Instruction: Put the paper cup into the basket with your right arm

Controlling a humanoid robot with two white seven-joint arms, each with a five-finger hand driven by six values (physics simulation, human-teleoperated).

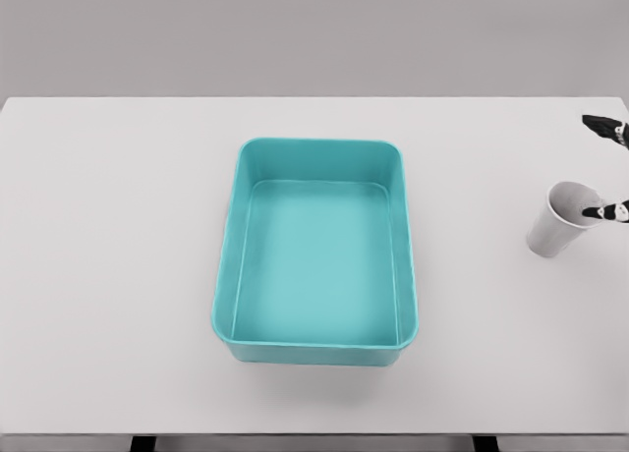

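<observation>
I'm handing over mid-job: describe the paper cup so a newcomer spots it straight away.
Start at the teal rectangular plastic basket in the middle of the white table, then look right, almost to the picture's edge. The white paper cup stands there, mouth open. It is the only small pale object, with dark fingertips at its rim.

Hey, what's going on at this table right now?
A robot hand is reaching in from the right edge toward a white paper cup standing on the white table. Only its dark fingertips show, one at the cup's rim, so a grasp can't be confirmed. The teal basket in the middle is empty. The left arm is out of view.
</observation>
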